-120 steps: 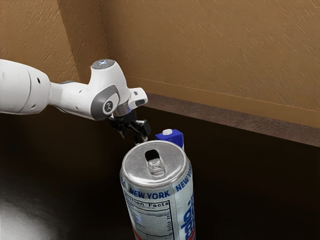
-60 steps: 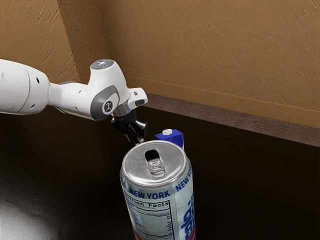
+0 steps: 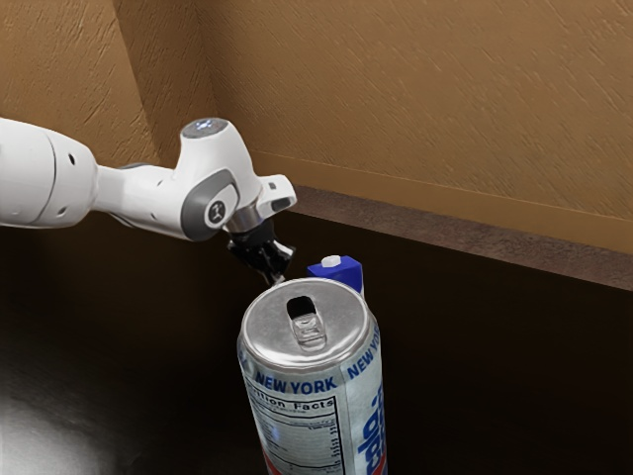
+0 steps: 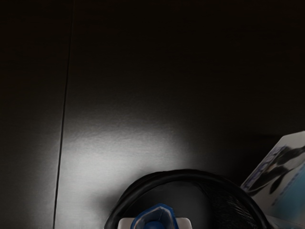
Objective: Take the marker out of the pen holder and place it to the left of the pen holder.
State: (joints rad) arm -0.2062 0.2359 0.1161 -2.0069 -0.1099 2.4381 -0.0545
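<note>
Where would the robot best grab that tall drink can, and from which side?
Probably around the can just below its lid, from above, if the gripper opens wide enough: it stands upright, and its round wall offers opposite surfaces to squeeze, while the tab looks too small.

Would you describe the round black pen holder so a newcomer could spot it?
On the dark tabletop is a pale, printed, angular box. Right beside it is the black mesh pen holder, something blue at its mouth. Its thick round rim sets it apart from the box.
</note>
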